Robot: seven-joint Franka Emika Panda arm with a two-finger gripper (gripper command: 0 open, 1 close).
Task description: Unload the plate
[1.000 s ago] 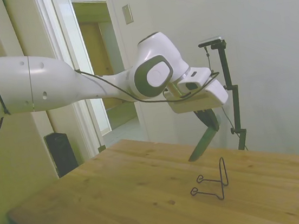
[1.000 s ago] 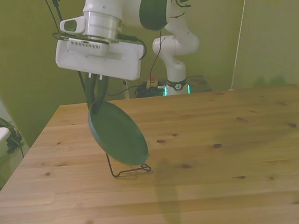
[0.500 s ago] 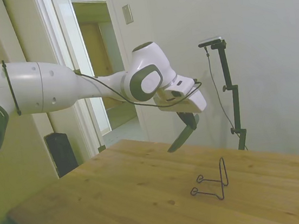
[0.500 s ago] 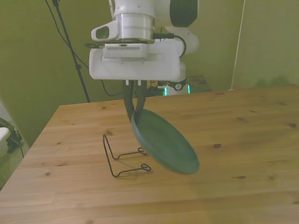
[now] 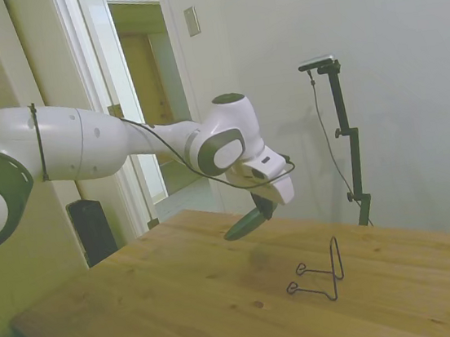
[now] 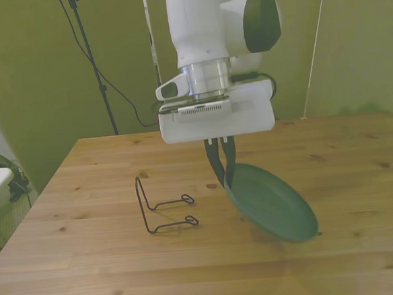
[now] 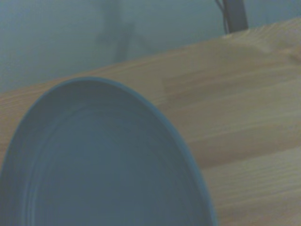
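Wooden table (image 6: 358, 143) fills my front view, with the black wire rack (image 6: 162, 211) standing bare toward its left. Right of it I see the gripper (image 6: 223, 181) clamped on the plate (image 6: 271, 208), held tilted above the table, apart from the rack.

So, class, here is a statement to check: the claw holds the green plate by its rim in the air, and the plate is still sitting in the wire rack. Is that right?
Not quite. The claw does hold the green plate by its rim in the air, but the plate is not in the wire rack. The front view shows the rack empty, with the plate hanging well off to its right in that view.
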